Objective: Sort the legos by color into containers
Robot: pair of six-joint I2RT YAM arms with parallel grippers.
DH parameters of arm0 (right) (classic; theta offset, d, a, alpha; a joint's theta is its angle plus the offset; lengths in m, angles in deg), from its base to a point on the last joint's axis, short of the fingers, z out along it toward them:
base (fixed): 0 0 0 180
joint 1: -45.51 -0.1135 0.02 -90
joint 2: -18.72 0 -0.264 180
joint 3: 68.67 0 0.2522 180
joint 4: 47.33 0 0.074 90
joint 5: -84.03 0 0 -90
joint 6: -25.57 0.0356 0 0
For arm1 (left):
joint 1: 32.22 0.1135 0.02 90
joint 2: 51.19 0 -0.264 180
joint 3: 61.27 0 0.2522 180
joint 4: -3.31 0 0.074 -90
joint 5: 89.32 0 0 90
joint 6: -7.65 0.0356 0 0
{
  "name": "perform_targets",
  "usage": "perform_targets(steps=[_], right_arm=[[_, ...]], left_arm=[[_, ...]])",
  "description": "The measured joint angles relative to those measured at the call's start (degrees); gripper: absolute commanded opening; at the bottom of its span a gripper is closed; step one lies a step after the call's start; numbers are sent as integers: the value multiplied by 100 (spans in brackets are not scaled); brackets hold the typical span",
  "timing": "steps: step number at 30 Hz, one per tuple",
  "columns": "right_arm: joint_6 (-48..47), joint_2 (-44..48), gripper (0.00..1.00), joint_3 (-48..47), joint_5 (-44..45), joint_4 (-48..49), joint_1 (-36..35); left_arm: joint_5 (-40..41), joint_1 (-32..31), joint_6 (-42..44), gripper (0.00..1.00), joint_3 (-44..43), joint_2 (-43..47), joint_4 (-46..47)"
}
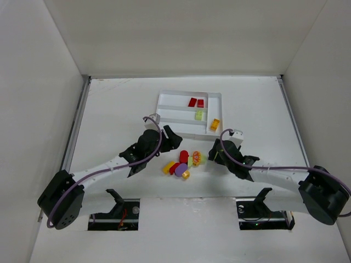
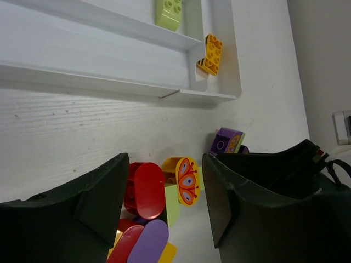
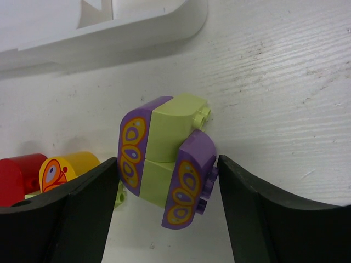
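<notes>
The white tray (image 1: pixel 164 100) holds two red legos (image 1: pixel 196 102) in its far slot, a lime lego (image 1: pixel 199 115) in the middle slot and an orange lego (image 1: pixel 215 124) in the end slot. A loose pile of legos (image 1: pixel 180 166) lies in front of it. My left gripper (image 1: pixel 173 144) is open above the pile's left side; its wrist view shows a red rounded brick (image 2: pixel 146 189) and a yellow butterfly brick (image 2: pixel 187 181) between the fingers. My right gripper (image 3: pixel 167 161) is open, straddling a purple-and-lime cluster (image 3: pixel 164 148) on the table.
In the left wrist view, the tray's near corner (image 2: pixel 219 97) lies just beyond the pile, with a purple brick (image 2: pixel 226 141) beside the right arm's dark gripper (image 2: pixel 285 164). In the right wrist view, the tray's corner (image 3: pixel 164 27) is just ahead.
</notes>
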Motion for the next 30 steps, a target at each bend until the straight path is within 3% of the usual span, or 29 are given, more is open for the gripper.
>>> perform_targets(steps=[3,12,19,30], right_arm=[[-9,0,64,0,-4,0,0],[-540,498,63,-243,-431,-199,-20],[-966,796,64,-664,-1327,-151,-195],[-1099,800,64,-686,-2358,57,-321]], left_arm=[[-254,0,-39,64,-42,0,-85],[-1456,33,-203,76,-249,-22,-120],[-2050,39,-323,79,-249,-101,101],[-2253,7,-396,79,-240,-247,356]])
